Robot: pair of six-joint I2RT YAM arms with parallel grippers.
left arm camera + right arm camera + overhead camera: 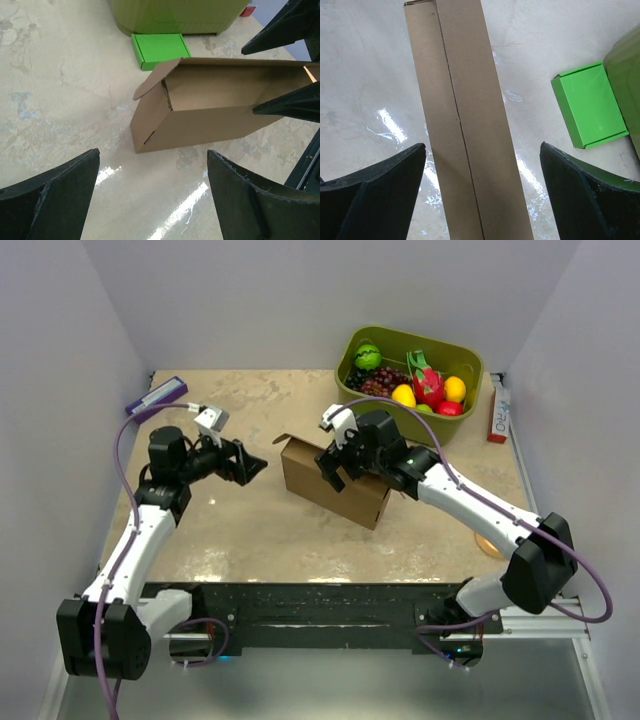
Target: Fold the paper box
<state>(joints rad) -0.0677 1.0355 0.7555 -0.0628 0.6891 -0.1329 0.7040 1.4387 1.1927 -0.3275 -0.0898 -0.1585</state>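
Standing formed, the paper box (pixel 345 498) has one end flap (pixel 156 80) untucked. Left gripper (pixel 252 464) and right gripper (pixel 337 472) gape empty.

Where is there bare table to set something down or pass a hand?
Free: the near strip of table between the paper box and the base rail, and the far stretch between the purple device and the fruit bin. Crowded: between box and bin, where the small green box lies and the right gripper straddles the paper box.
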